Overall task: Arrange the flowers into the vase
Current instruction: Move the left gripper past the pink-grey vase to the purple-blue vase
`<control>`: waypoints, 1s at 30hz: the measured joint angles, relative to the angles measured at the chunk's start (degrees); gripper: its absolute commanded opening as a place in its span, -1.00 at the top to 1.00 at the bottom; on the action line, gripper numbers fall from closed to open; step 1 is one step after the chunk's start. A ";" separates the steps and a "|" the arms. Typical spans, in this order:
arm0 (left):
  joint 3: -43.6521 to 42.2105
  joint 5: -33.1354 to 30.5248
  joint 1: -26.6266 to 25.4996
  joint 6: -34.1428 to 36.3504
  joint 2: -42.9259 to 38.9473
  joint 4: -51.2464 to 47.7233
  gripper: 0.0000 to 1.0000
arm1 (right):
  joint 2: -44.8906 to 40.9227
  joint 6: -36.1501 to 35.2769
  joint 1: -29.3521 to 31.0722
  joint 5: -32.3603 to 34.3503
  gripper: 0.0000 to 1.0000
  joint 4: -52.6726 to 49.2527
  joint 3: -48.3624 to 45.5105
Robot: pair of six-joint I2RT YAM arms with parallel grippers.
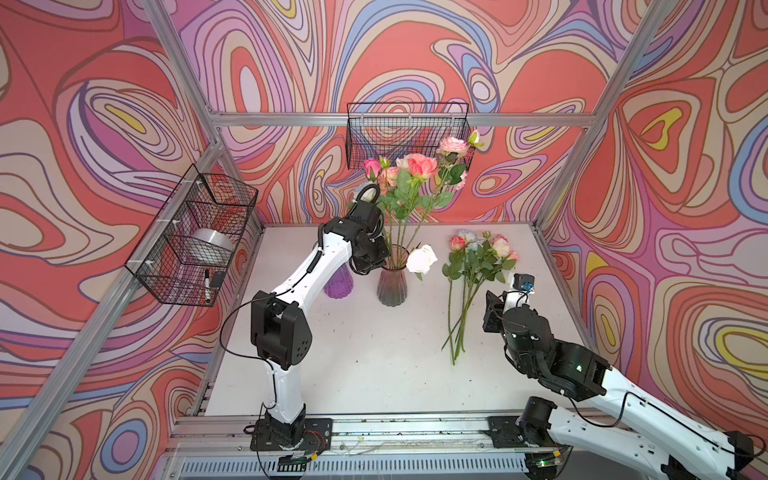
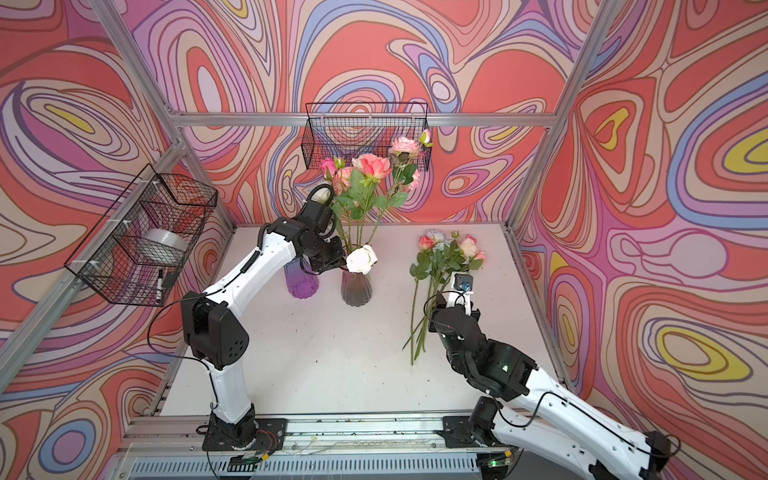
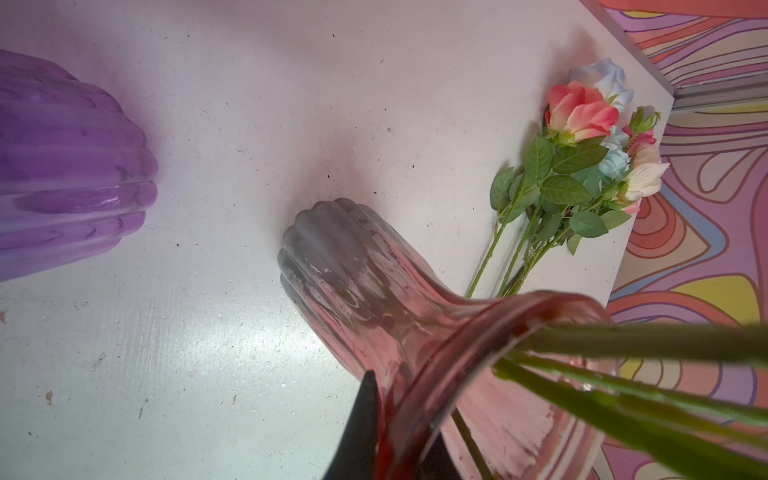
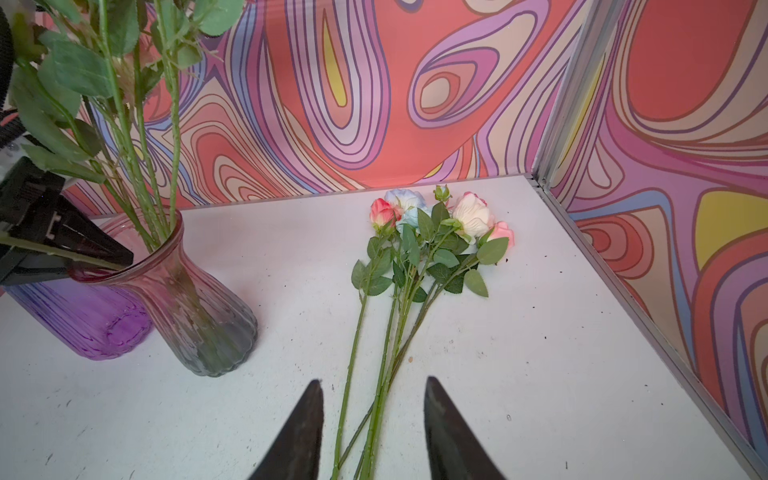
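Some flowers (image 1: 422,166) stood in the vase (image 1: 390,286), more lay beside it; left gripper (image 4: 116,258) clasped a white rose (image 1: 422,258) at its rim, right gripper (image 4: 372,380) gaped empty.

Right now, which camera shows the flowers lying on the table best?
Right wrist view: the loose flowers lie close and unobstructed, stem ends cropped. Both top views show them smaller; the left wrist view hides lower stems behind the pink vase.
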 measured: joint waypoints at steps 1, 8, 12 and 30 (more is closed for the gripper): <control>0.35 0.04 0.07 0.11 0.22 -0.26 0.72 | 0.00 -0.07 0.00 0.00 0.19 0.00 0.00; 4.59 1.53 0.98 1.16 1.18 -2.14 0.27 | -0.11 -0.33 0.00 0.00 0.19 -0.02 0.00; 7.93 1.84 1.44 2.19 1.18 -3.15 0.08 | -0.11 -0.33 0.00 -0.02 0.18 -0.07 0.00; 3.67 1.25 3.96 8.48 -18.43 -9.49 -0.04 | 2.23 -0.76 0.00 -1.36 0.16 -1.62 3.63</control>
